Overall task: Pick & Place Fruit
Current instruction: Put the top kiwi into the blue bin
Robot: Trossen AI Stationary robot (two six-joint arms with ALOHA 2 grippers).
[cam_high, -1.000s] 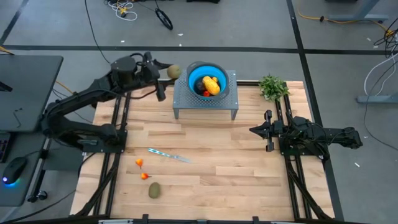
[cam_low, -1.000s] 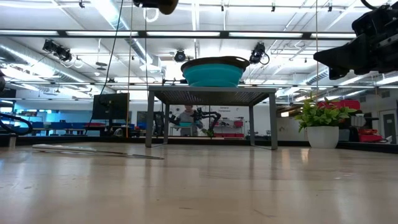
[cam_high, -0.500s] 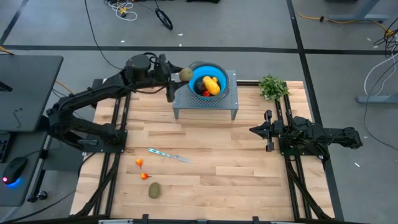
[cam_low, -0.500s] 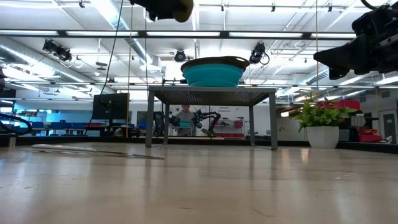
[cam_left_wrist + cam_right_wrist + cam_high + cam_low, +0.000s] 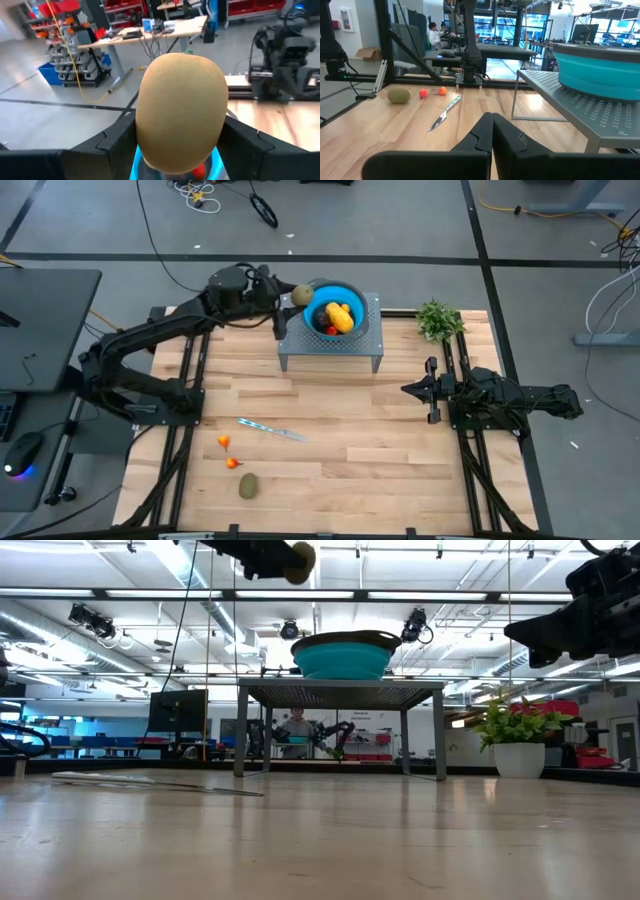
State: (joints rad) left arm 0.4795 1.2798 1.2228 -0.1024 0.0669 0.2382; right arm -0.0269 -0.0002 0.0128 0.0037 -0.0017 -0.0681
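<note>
My left gripper [image 5: 294,299] is shut on a brown-green kiwi [image 5: 303,297], high at the table's far side, just over the left rim of the blue bowl [image 5: 333,307]. The bowl stands on a grey perforated stand [image 5: 330,348]. It holds a yellow-orange fruit [image 5: 340,316] and a red piece [image 5: 332,330]. A second kiwi [image 5: 248,485] and two tiny red-orange fruits [image 5: 224,442] [image 5: 233,463] lie on the table near its front left. My right gripper [image 5: 432,390] waits shut at the right. My left gripper pinches the kiwi by its two opposite sides [image 5: 145,125] between its two fingers [image 5: 117,140]. The fingers come nearly level from the table's left. The kiwi is lifted clear, well above the table and above the bowl's rim [image 5: 299,561].
A slim silvery knife-like stick [image 5: 272,430] lies on the wood left of centre. A potted green plant [image 5: 438,319] stands at the far right corner. The stand's legs [image 5: 240,730] leave open room underneath.
My left gripper has carried the kiwi toward the table's right, from left of the stand to the bowl's left rim, sinking a little and rolling slightly. The kiwi has stayed in the hold, clear of everything.
</note>
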